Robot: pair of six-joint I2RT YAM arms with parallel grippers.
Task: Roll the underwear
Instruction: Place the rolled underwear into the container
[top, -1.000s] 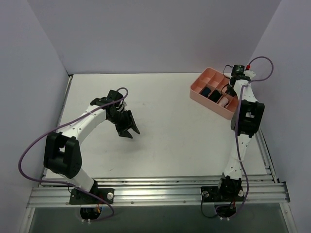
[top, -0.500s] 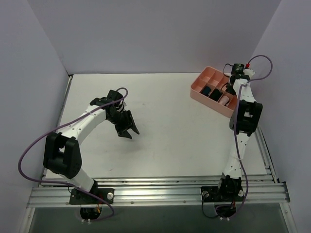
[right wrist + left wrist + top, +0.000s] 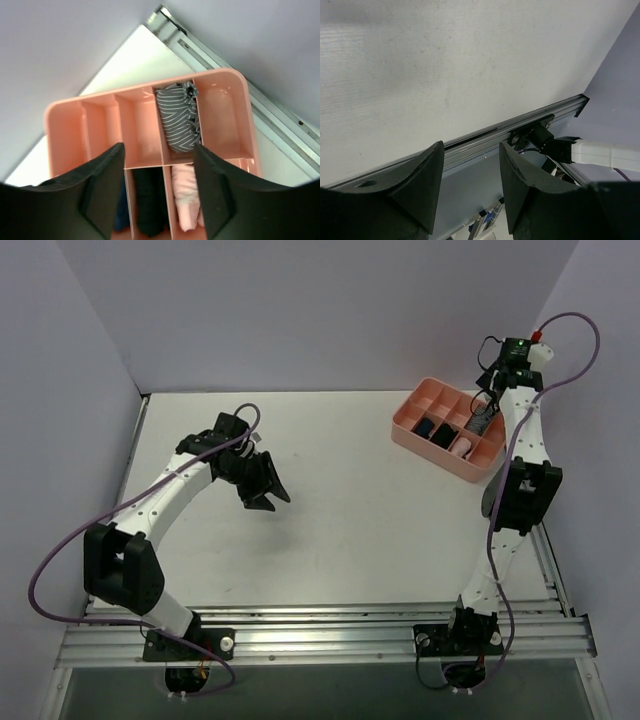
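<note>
The right gripper [image 3: 157, 162] has just let go. A second ago it was low in the pink tray [image 3: 222, 122] with its jaws together. Now it has lifted clear, the jaws stand wide apart, and nothing is held between them.

The underwear [image 3: 177, 120] lies straight below the gap between the fingers, a little towards the right-hand one. It is a striped grey bundle filling one narrow compartment in the tray's far row. The compartment past the right finger is bare. Nearer the wrist, a pink bundle [image 3: 185, 200] and a dark bundle [image 3: 147, 205] sit in the row below.

The far end of the underwear looks ruffled. From this angle it is hard to say whether the roll is holding tight or starting to loosen.

The left gripper [image 3: 470, 165] has shifted only slightly. Its jaws are spread as before and empty, with bare table [image 3: 445, 60] beyond the fingertips, well apart from the tray.

With the garment rolled, stowed and released, the task looks essentially finished. Probably all that remains is for the arm to back away.
</note>
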